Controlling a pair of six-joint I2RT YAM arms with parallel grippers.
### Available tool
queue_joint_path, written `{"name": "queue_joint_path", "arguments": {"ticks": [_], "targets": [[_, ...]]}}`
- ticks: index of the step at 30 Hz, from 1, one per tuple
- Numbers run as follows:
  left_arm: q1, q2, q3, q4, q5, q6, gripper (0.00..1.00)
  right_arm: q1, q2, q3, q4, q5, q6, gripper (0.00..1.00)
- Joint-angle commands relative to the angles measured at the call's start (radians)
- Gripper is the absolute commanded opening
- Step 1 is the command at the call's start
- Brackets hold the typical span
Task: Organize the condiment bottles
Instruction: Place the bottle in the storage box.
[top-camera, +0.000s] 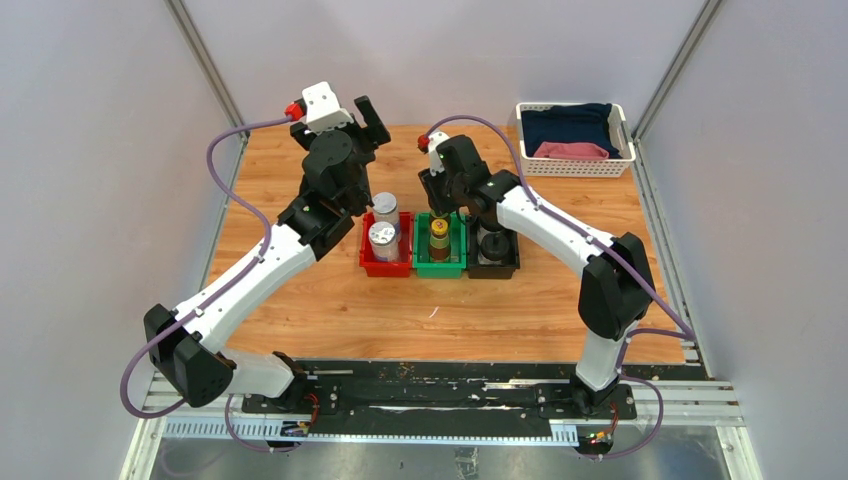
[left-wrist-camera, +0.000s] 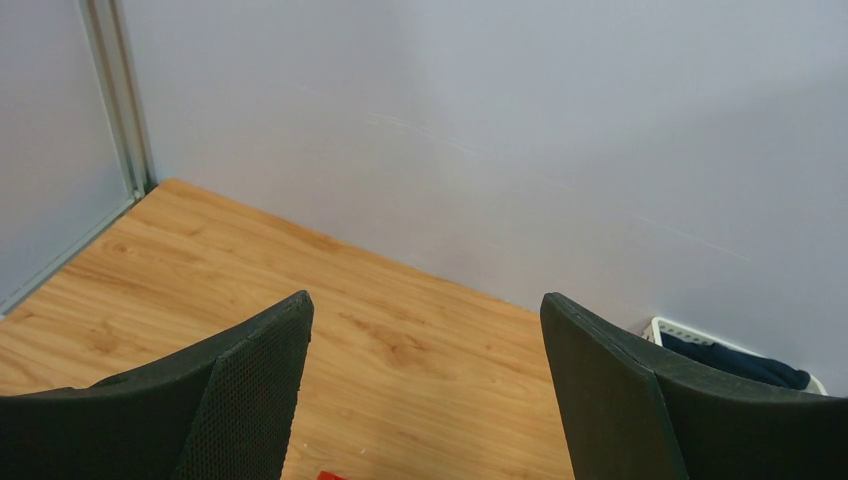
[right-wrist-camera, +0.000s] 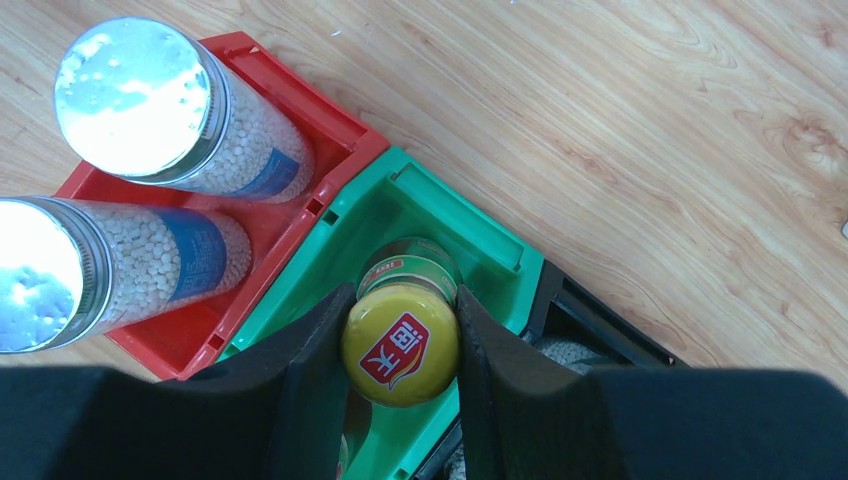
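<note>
My right gripper is shut on a brown bottle with a yellow cap, its fingers pressing on both sides of the cap. That bottle is inside the far end of the green bin; I cannot tell whether it rests on the floor. Two silver-lidded jars stand in the red bin. A black domed cap shows in the black bin. My left gripper is raised behind the red bin, open and holding nothing, above bare wood near the back wall.
A white basket with dark and pink cloth stands at the back right corner. The three bins sit side by side mid-table. Grey walls close the table at the back and both sides.
</note>
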Motion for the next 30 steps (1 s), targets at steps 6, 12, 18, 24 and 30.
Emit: {"name": "queue_joint_path", "arguments": {"ticks": [6, 12, 18, 24, 30], "targets": [[0.006, -0.006, -0.007, 0.027, -0.029, -0.009, 0.87, -0.013, -0.054, -0.013, 0.085, -0.006, 0.007, 0.0], [0.006, -0.001, -0.005, 0.026, -0.029, -0.006, 0.87, -0.013, -0.057, -0.015, 0.081, -0.001, 0.006, 0.0], [0.007, -0.001, -0.002, 0.028, -0.027, -0.006, 0.87, -0.013, -0.055, -0.011, 0.07, 0.014, 0.004, 0.0], [0.007, 0.002, 0.0, 0.026, -0.03, -0.005, 0.87, -0.013, -0.052, -0.006, 0.064, 0.019, 0.003, 0.22], [0.007, 0.002, -0.004, 0.026, -0.033, -0.005, 0.88, -0.013, -0.049, -0.005, 0.063, 0.019, 0.003, 0.35]]}}
